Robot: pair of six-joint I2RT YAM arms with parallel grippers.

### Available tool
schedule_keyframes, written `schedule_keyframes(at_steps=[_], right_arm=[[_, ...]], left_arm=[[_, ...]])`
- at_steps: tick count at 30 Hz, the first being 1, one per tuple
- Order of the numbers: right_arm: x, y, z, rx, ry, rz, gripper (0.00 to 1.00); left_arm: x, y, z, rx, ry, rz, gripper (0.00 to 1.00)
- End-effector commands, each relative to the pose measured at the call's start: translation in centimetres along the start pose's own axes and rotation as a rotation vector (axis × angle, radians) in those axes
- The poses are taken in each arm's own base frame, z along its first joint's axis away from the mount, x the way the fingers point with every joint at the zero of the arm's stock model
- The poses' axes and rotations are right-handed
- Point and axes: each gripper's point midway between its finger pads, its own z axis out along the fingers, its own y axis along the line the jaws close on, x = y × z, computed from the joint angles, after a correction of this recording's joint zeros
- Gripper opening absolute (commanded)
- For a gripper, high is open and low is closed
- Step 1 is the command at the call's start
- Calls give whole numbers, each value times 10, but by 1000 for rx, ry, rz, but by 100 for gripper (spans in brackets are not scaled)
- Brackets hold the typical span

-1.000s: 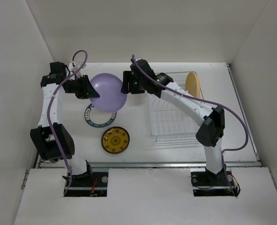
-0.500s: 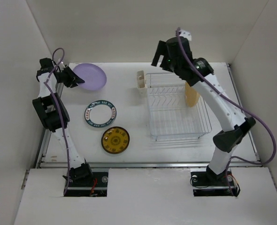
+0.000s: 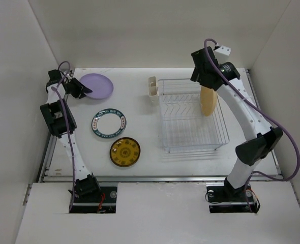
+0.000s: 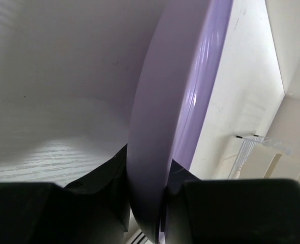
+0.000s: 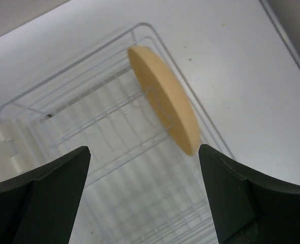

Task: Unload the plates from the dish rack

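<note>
the left gripper [image 4: 145, 195] pinches the rim of the lavender plate [image 3: 99, 85] at the far left of the table [image 3: 145, 147]. the right gripper [image 5: 142, 150] hangs above the dish rack [image 3: 190, 138], jaws spread wide, over the tan plate [image 5: 165, 107] standing on edge in the rack's far right side.

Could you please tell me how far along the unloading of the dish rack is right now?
Done: the teal-rimmed plate and the amber plate lie flat on the table. In hand: the left gripper is shut on the lavender plate at the table's far left. Left: the tan plate stands on edge in the dish rack, with the open right gripper above it.
</note>
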Motion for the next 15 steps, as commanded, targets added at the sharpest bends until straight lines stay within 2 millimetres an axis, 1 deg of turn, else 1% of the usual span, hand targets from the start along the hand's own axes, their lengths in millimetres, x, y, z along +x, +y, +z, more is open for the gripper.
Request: schedule_keyframes(at_steps=[1, 2, 3, 4, 5, 6, 7, 8, 9, 10, 12, 13, 14, 15], right_arm=[[18, -34, 18, 191, 28, -76, 94], [22, -41, 24, 224, 37, -83, 94], [31, -42, 29, 238, 54, -104, 94], [31, -46, 33, 257, 49, -105, 94], [33, -46, 35, 259, 51, -107, 94], [36, -47, 37, 263, 56, -113, 94], [35, -46, 40, 270, 46, -112, 94], [37, -45, 42, 271, 48, -114, 94], [36, -49, 44, 280, 48, -108, 95], [38, -52, 51, 296, 55, -108, 95], [42, -50, 57, 296, 59, -131, 95], [43, -53, 61, 308, 65, -132, 95], [49, -51, 66, 304, 78, -150, 95], [51, -50, 69, 302, 79, -163, 95]], left_arm=[[-15, 4, -2, -30, -48, -1, 22], [-10, 7, -2, -41, -29, -10, 27], [-8, 9, -3, -54, -24, -19, 34], [-4, 14, 0, -62, -9, -23, 40], [0, 16, -1, -70, 7, -23, 48], [0, 17, -1, -70, 8, -12, 53], [2, 20, -1, -86, 12, -21, 55], [3, 18, -4, -86, 11, -5, 58], [6, 21, -7, -104, 15, -1, 63], [5, 23, -7, -117, 9, 0, 65], [9, 21, -14, -130, 17, 12, 66], [11, 23, -18, -156, 23, 11, 69], [14, 26, -21, -180, 27, 1, 71], [11, 20, -28, -189, 11, 22, 73]])
